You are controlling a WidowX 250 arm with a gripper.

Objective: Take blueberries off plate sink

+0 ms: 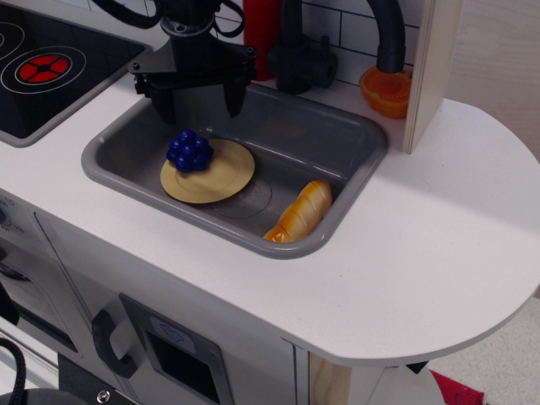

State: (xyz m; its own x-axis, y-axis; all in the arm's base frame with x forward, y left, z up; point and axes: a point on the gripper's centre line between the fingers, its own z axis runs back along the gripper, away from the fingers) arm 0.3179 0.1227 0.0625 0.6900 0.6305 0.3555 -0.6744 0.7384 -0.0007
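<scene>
**Pincer poised above the berry cluster**

While the blueberries sit on the left edge of the plate, partly overhanging its rim, the gripper hangs just above and slightly behind them with its two dark fingers spread wide and nothing between them. Plate and cluster both lie in the left half of the sink.

The cluster looks like hard, glossy moulded plastic, so it is probably light and stiff rather than squashy, and its rounded bumps may prove slippery under the pads. A grip across its widest middle, fingers settling into the grooves between bumps, seems the safest hold; pinching only the top risks it popping out.

The near-left wall of the sink stands clear of the cluster, leaving room for a finger on that side. The thin plate beneath could be nudged or tipped if the fingers go too low. The croissant toy lies well apart at the near right corner, and the stovetop at the far left is out of the way.
</scene>
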